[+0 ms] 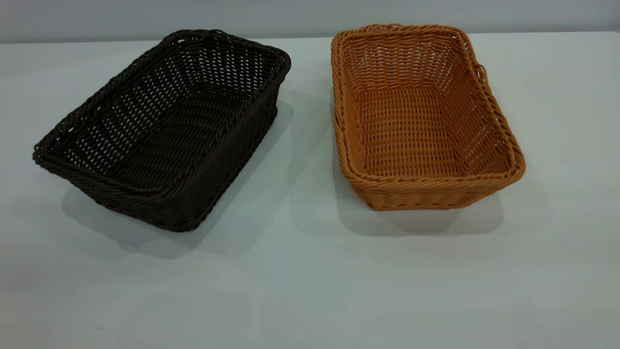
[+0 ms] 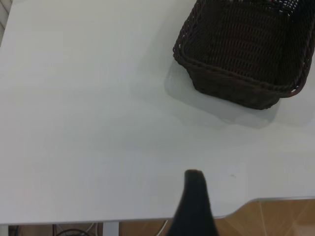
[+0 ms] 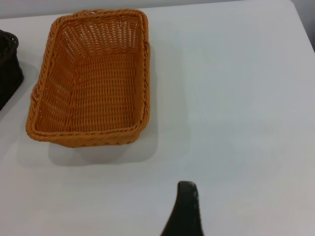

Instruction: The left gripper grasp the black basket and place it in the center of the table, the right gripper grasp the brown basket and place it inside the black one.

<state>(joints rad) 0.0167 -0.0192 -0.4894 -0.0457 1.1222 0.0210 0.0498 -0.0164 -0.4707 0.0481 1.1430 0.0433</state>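
Baskets sit side by side on the table (image 1: 300,291) in the exterior view, apart with a strip of bare top between them; the black basket (image 1: 164,131) lies toward the left, turned at an angle, dark woven wicker with flared sides and a braided rim; the brown basket (image 1: 421,121) lies toward the right, orange-brown, same build, with a small loop on its right rim; both stand upright and hold nothing; neither of my grippers shows here.

Left wrist view: my left gripper (image 2: 194,206) appears only as one dark tip above the table's near edge, so I cannot tell whether its fingers are apart or together; the black basket (image 2: 246,54) lies well apart from that tip, across bare tabletop, one short end turned toward me; this view alone shows the table's near edge, with brown floor and some cables below it.

Right wrist view: my right gripper (image 3: 184,211) likewise shows as a single dark tip over the pale top; open or closed, I cannot tell; the brown basket (image 3: 91,78) rests well apart from it, off to one side, its floor and flared walls plainly seen from above; a corner of the black basket (image 3: 9,64) peeks in beside it, not touching it.
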